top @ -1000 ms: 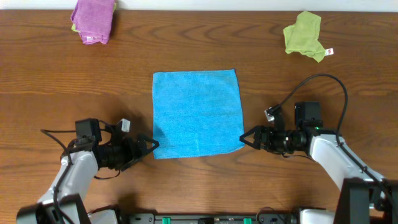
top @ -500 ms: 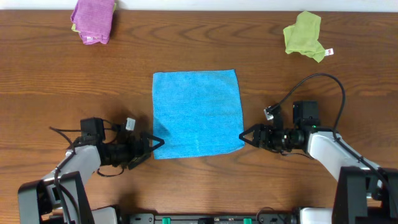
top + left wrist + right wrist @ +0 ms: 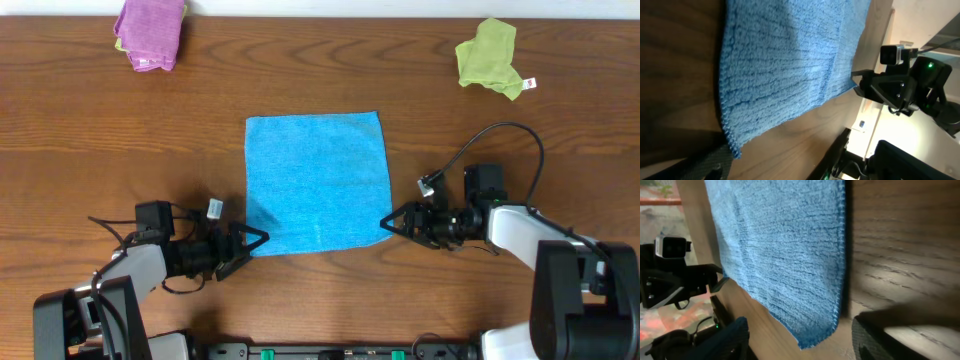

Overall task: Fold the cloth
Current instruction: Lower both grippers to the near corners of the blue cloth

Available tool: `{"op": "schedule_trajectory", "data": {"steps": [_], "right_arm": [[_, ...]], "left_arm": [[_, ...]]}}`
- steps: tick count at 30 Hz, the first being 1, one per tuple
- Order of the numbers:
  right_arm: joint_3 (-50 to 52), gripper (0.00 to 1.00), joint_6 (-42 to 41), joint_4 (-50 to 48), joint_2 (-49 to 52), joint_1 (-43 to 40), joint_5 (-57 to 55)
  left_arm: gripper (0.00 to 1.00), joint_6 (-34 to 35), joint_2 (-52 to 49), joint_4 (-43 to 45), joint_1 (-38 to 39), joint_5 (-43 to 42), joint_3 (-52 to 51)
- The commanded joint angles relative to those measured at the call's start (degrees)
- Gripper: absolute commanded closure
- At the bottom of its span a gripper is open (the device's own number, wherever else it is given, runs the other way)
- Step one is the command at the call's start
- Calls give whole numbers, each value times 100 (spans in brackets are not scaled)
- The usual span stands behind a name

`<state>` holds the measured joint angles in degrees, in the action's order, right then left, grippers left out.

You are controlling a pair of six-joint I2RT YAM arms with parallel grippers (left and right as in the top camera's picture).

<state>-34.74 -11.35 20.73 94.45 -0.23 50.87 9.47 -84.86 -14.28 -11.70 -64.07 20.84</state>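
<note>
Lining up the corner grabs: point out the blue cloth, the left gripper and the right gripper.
blue cloth (image 3: pixel 316 180), overhead, its middle.
left gripper (image 3: pixel 258 240), overhead, between its fingertips.
right gripper (image 3: pixel 388 222), overhead, between its fingertips.

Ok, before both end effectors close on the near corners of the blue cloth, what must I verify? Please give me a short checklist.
1. The blue cloth lies flat in a single layer: ok.
2. The left end effector is open at the near left corner: ok.
3. The right end effector is open, with the near right corner between its fingers: ok.
4. A finger of each reaches under the cloth edge: cannot tell.
5. The purple cloth and the yellow-green cloth lie apart from the blue one, at the far edge: ok.
</note>
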Motion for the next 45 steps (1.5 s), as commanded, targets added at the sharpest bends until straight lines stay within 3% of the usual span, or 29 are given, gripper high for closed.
{"op": "schedule_trajectory", "data": {"steps": [1,12,18,26,30,45], "right_arm": [[63,36,-70,-26,120,105,9],[63,51,-160,-42,118,107,168],[63,62,-197,-39,118,107,212],[63,96,-238,-57,118,105,212],[63,99,-238,-61,118,107,212],[50,99,-229,-74,111,105,417]], "left_arm": [[10,98,-181,-87,50,1244,-278],[16,195,-181,-26,50,1626,-321],[26,380,-181,201,50,1665,-321],[74,455,-181,264,50,1670,-321],[93,494,-181,278,50,1670,-321],[94,879,-181,745,50,1080,-201]]}}
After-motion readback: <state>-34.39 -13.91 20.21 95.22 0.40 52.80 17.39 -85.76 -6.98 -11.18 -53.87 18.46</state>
